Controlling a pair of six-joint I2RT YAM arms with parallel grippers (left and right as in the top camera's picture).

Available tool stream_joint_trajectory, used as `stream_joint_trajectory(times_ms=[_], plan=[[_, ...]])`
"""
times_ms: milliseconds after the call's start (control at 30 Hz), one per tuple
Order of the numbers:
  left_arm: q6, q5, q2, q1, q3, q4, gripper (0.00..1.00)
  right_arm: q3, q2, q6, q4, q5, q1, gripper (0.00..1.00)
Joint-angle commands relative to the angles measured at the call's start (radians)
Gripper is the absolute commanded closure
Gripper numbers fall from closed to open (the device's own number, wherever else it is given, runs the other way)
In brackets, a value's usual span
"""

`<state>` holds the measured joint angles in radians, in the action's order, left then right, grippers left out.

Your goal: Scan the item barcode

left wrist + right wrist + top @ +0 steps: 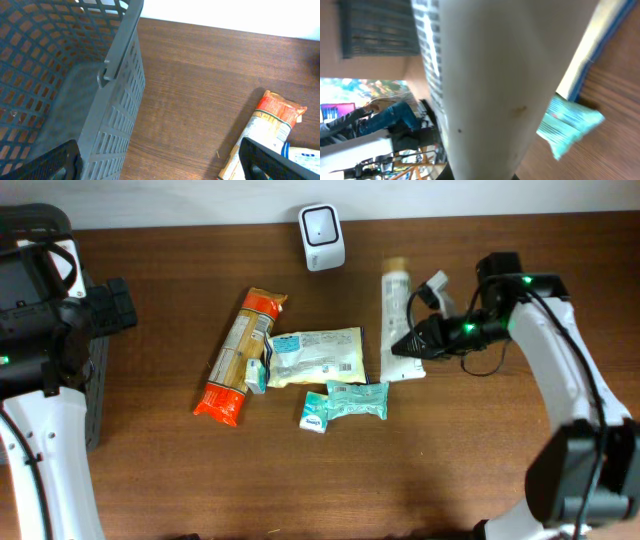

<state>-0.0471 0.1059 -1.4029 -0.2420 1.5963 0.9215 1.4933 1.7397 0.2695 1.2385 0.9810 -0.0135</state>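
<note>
At table's right, right end effector grips white tube.

A dark wooden table carries a white tube at the right gripper, a cream pouch, teal packets and an orange-ended pasta bag beyond it, a white scanner and a grey basket.
</note>
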Motion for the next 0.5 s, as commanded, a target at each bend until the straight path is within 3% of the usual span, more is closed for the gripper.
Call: stream_joint_trajectory(times_ms=[0, 100, 167, 267, 400, 467], plan=[[0.009, 0.007, 0.001, -0.003, 0.007, -0.003, 0.01, 0.025, -0.090, 0.048, 0.004, 0.175, 0.000, 0.96], [0.010, 0.007, 0.001, -0.003, 0.007, -0.003, 0.01, 0.036, -0.117, -0.021, 0.018, 0.107, 0.005, 0.96], [0.009, 0.007, 0.001, -0.003, 0.007, -0.003, 0.01, 0.119, -0.115, -0.146, 0.042, -0.140, 0.071, 0.96], [0.009, 0.007, 0.001, -0.003, 0.007, -0.003, 0.01, 0.473, -0.026, -0.309, 0.117, -0.576, 0.225, 0.96], [0.009, 0.007, 0.001, -0.003, 0.007, -0.003, 0.01, 1.173, 0.412, -0.309, 0.240, -0.958, 0.336, 0.96], [0.009, 0.007, 0.001, -0.003, 0.007, -0.003, 0.01, 1.258, 0.544, -0.308, 0.136, -1.157, 0.355, 0.96]])
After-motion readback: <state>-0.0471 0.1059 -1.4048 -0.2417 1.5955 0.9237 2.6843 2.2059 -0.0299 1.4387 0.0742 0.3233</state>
